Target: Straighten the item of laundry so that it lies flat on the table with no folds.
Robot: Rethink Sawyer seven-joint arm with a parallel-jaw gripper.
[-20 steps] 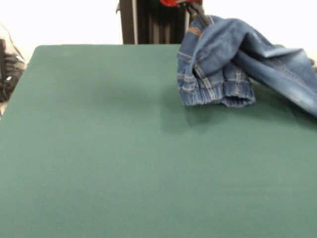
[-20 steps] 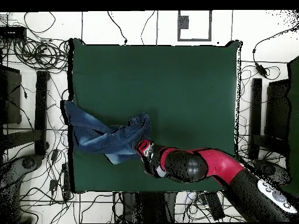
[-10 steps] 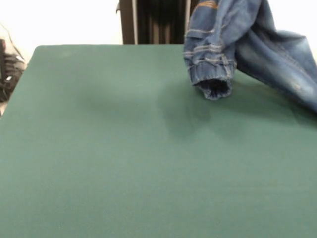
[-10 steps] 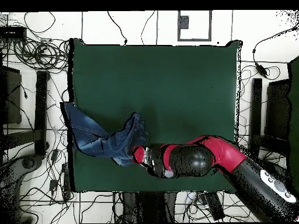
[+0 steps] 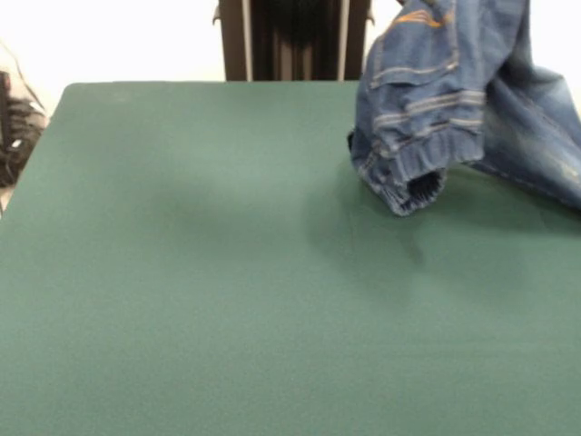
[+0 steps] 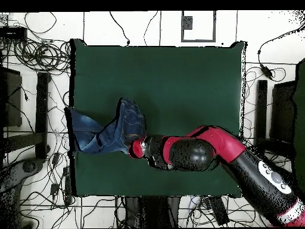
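While lifted, jeans above table.

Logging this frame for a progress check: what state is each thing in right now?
jeans: bunched, partly lifted off the table, the elastic waist end hanging, the other trailing over the table's edge.
table: green cloth, mostly bare.
end effector: at the jeans; shut, holding them up.
arm: reaching over the table.
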